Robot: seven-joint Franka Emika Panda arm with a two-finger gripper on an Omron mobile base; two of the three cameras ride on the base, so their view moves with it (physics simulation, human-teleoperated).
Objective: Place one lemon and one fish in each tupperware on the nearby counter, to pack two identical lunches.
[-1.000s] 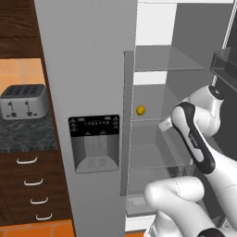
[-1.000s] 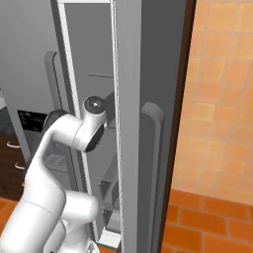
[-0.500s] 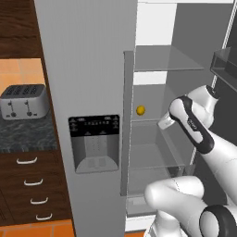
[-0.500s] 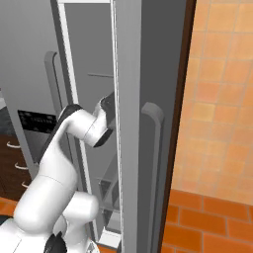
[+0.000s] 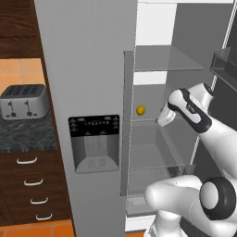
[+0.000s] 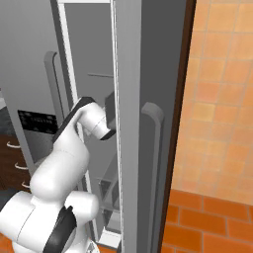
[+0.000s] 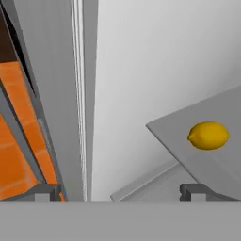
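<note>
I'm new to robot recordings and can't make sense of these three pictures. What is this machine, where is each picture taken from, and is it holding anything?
The machine is a white robot arm on a base that can drive, in a rendered kitchen. Two pictures come from cameras on the base, behind the arm to its left and right. The third comes from a camera on the hand, looking along its two dark fingers.

The arm is reaching into an open fridge. On a glass shelf inside lies one yellow lemon, also seen in the left base view. The fingers stand wide apart and hold nothing; the lemon lies ahead of them, untouched.

Left of the fridge, a steel toaster stands on the dark stone counter.
</note>
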